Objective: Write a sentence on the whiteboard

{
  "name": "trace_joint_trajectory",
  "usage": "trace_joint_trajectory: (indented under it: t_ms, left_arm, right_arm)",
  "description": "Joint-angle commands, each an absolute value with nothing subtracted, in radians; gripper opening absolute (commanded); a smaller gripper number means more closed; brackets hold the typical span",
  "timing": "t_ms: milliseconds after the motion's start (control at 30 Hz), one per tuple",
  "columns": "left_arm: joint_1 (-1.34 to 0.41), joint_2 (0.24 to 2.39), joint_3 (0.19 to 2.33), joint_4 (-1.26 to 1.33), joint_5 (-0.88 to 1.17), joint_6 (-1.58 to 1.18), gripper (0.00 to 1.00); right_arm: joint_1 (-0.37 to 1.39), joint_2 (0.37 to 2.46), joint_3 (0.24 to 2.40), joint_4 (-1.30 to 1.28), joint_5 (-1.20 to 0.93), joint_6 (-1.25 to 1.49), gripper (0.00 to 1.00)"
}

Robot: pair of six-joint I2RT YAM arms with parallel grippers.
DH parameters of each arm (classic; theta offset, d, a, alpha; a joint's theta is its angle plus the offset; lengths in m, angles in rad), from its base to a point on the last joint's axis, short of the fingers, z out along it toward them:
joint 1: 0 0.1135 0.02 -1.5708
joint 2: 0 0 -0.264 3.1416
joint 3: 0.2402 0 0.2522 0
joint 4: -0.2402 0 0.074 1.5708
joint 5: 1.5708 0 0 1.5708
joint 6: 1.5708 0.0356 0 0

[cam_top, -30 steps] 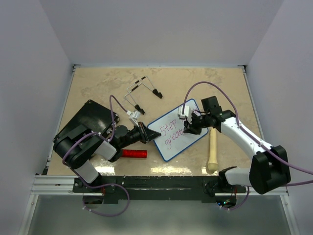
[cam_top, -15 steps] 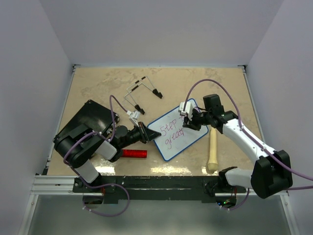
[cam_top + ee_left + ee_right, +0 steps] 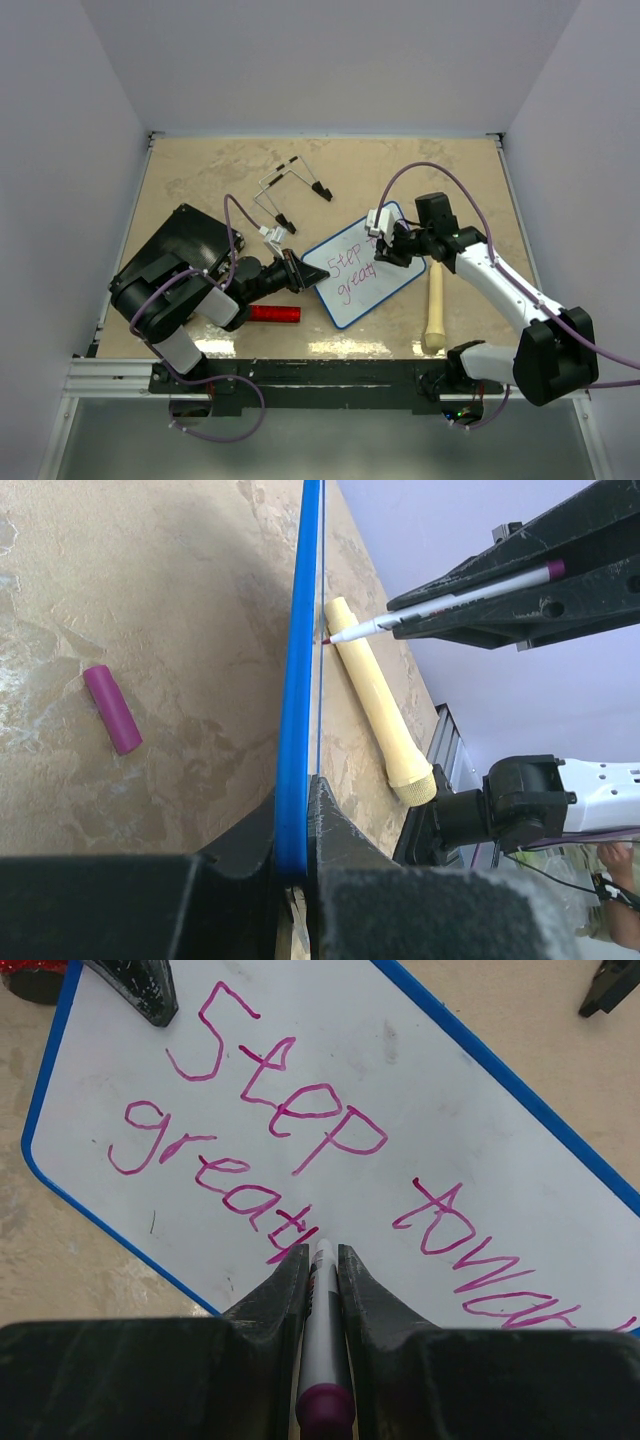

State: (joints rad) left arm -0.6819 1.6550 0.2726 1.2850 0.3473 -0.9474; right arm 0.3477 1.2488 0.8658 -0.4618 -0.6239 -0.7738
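Note:
The whiteboard [image 3: 365,275], white with a thin blue rim, lies tilted at the table's middle; its face fills the right wrist view [image 3: 400,1110]. The sentence [image 3: 300,1130] in purple-pink reads "Step toward" above "great". My left gripper [image 3: 312,276] is shut on the board's left corner; its blue edge [image 3: 298,680] runs between the jaws. My right gripper [image 3: 385,256] is shut on a white marker [image 3: 322,1340] with a purple end. The marker [image 3: 440,605] has its tip just off the board after "great".
A cream wooden handle [image 3: 435,300] lies right of the board. A red cylinder [image 3: 273,313] lies near the left arm. A purple marker cap [image 3: 112,708] lies on the table. A black slab [image 3: 175,245] is at left; wire stands [image 3: 290,190] are at back.
My right gripper moved with the marker slightly up and away, and is still moving. The left gripper has not moved.

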Motion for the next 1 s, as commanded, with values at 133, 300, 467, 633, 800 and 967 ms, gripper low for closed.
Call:
trace_joint_trajectory:
  t_ms: [133, 300, 467, 633, 800, 967]
  left_arm:
    - [-0.689, 1.664, 0.275, 1.335, 0.357, -0.907, 0.00]
    - [-0.689, 1.671, 0.278, 1.336, 0.359, -0.908, 0.00]
    - [-0.689, 1.672, 0.278, 1.336, 0.360, -0.908, 0.00]
    - [-0.690, 1.674, 0.278, 1.339, 0.362, -0.910, 0.00]
    - [-0.690, 1.674, 0.276, 1.341, 0.362, -0.910, 0.00]
    - [-0.690, 1.672, 0.275, 1.342, 0.361, -0.908, 0.00]
  right_arm:
    - [0.348, 1.246, 0.900, -0.526, -0.675, -0.838, 0.00]
    - [0.348, 1.255, 0.902, -0.476, -0.666, -0.802, 0.00]
    - [0.350, 1.259, 0.902, -0.449, -0.663, -0.782, 0.00]
    - [0.351, 1.269, 0.902, -0.446, -0.667, -0.779, 0.00]
    - [0.351, 1.273, 0.904, -0.449, -0.670, -0.778, 0.00]
    - [0.351, 1.267, 0.896, -0.423, -0.628, -0.746, 0.00]
